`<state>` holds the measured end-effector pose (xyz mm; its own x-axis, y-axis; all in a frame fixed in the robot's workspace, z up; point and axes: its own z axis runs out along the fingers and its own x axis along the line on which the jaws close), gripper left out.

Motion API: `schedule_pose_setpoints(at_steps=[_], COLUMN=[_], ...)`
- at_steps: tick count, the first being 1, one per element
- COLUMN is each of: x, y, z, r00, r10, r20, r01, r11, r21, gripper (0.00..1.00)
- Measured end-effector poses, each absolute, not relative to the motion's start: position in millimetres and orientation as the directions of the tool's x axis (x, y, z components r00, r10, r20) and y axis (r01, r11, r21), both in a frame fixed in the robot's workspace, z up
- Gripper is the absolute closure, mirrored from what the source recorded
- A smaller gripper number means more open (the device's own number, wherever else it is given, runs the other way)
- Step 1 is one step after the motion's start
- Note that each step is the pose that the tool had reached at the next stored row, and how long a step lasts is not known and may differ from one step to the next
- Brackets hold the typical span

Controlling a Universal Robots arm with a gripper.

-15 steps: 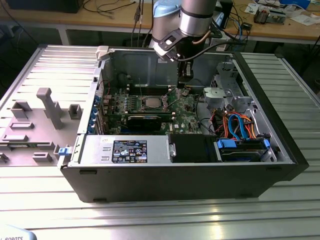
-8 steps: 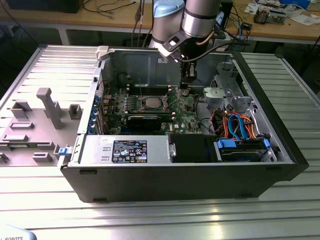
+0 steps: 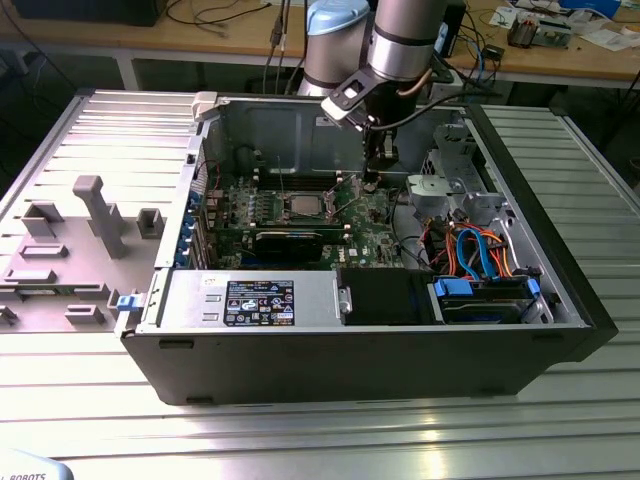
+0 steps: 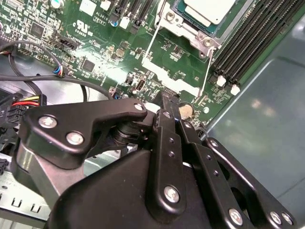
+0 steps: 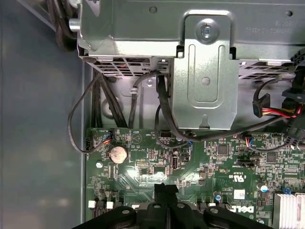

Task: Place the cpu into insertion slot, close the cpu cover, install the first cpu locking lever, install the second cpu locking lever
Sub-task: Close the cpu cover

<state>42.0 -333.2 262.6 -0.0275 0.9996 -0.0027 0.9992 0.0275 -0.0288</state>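
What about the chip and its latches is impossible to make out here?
- The cpu: cut off by the edge in the second wrist view, tiny in the exterior view.
- The cpu cover: cut off likewise; fully shut or not is unclear.
- The locking levers: thin wires; hooked or free cannot be told.
- What the gripper touches: its own body hides the contact in both wrist views.

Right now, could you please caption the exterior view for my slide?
Robot hand low over the motherboard in an open computer case, near the cpu.
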Motion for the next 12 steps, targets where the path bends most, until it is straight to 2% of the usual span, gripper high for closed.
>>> schedule_pose_setpoints(at_steps=[12], x=[43.8], y=[-333.2], z=[256.5], r00=[-0.032], r10=[0.999], r20=[-0.003], r01=[0.999], r11=[0.032], r21=[-0.029], gripper=[0.89])
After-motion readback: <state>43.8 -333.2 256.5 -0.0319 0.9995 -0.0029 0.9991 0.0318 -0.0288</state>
